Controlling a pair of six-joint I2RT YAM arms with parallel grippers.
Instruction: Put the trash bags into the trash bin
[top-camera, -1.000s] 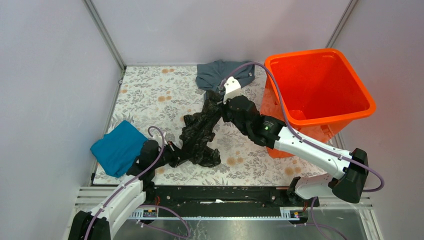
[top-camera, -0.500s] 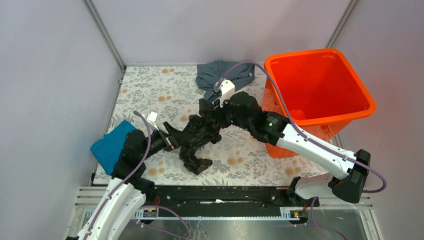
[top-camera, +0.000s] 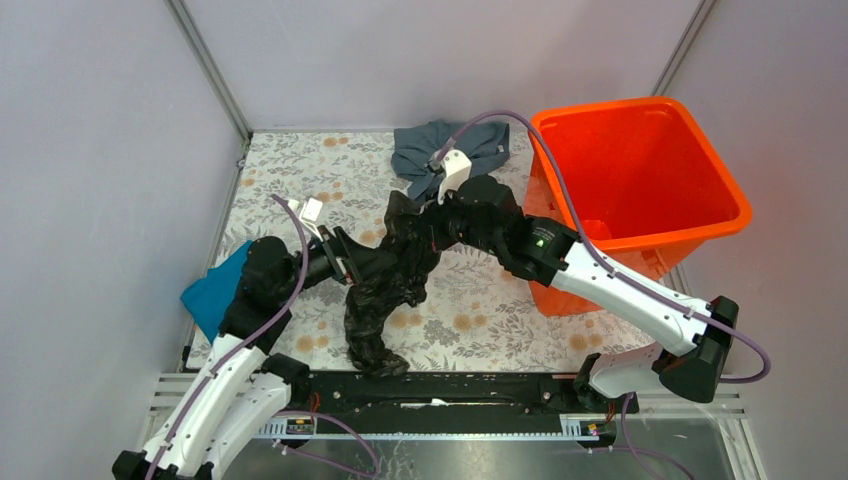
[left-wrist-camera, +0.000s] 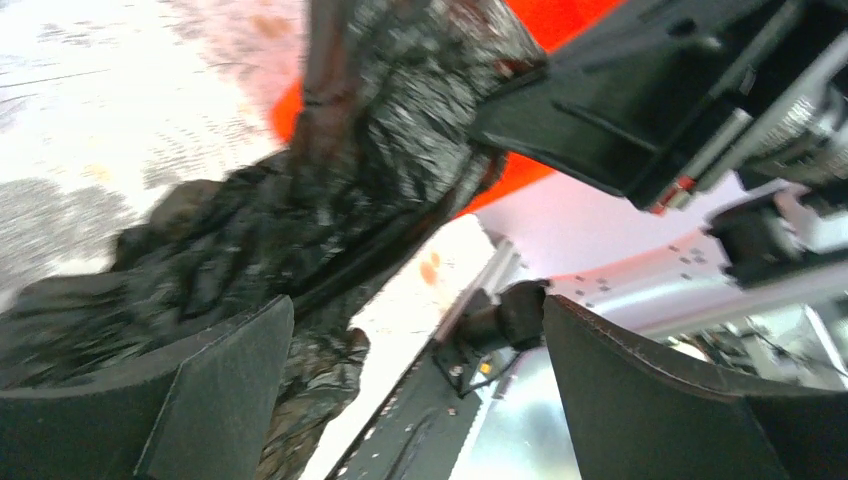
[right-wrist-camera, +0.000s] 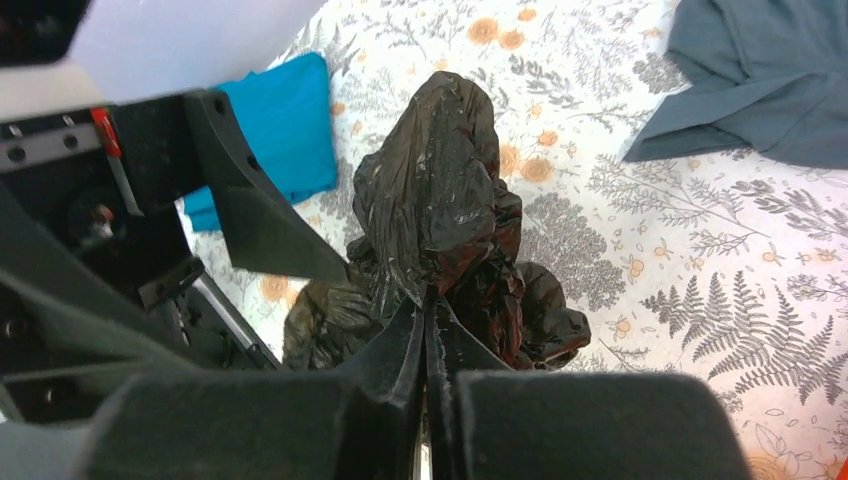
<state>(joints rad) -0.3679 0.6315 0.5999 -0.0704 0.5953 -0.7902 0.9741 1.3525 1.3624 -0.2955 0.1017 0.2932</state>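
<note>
The trash bag (top-camera: 385, 280) is a crumpled glossy black bundle hanging in a long strand, its lower end (top-camera: 368, 352) trailing at the table's near edge. My right gripper (top-camera: 415, 215) is shut on its top fold; in the right wrist view the right gripper (right-wrist-camera: 428, 300) pinches the bag (right-wrist-camera: 430, 190) with the jaws pressed together. My left gripper (top-camera: 352, 262) stands wide open just left of the bag. In the left wrist view the left gripper (left-wrist-camera: 415, 310) has the bag (left-wrist-camera: 300, 190) beside its left finger, not gripped. The orange trash bin (top-camera: 700, 215) stands at the right.
A teal-blue cloth (top-camera: 208, 298) lies at the left edge, partly under the left arm. A grey-blue cloth (top-camera: 430, 150) lies at the back, behind the right gripper. A black rail (top-camera: 470, 390) runs along the near edge. Enclosure walls stand on three sides.
The left gripper opened and let go of the bag, then rose and moved toward the back. The right gripper lifted the bag's top, and its lower end swung down to the near edge.
</note>
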